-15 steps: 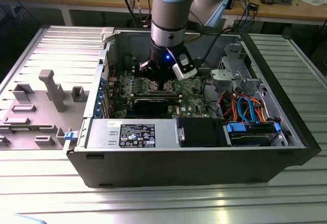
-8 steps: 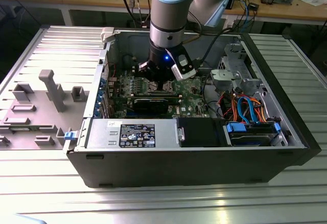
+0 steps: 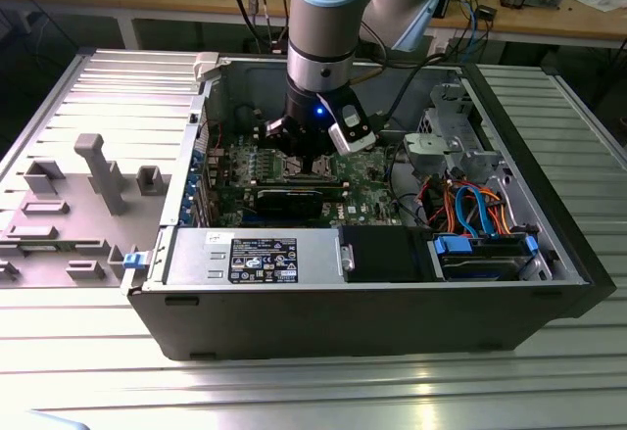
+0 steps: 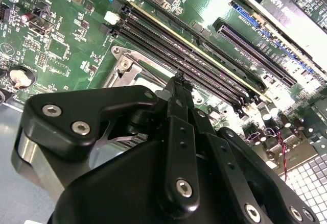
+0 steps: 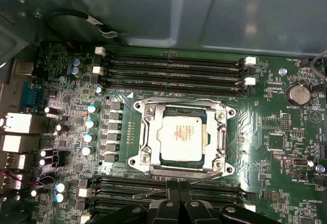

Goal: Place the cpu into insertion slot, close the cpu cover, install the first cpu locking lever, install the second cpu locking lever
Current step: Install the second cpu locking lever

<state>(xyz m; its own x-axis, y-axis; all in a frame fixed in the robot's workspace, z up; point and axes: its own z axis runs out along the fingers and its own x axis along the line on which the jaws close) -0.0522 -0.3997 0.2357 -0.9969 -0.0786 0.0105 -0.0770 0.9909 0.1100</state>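
Open computer case [image 3: 392, 293]: cpu [image 5: 182, 138] seated in insertion slot [image 5: 144, 132], cpu cover [image 5: 220, 137] closed

worktop [image 3: 549, 381]: ribbed silver metal
on it: open computer case [image 3: 372, 312], middle
beside case: grey fixture plate [image 3: 69, 215], exterior view's left

Arm vertical, wrist pointing down; gripper [image 5: 178, 202] fingers [image 4: 180, 94] appear pressed together, though partly hidden.
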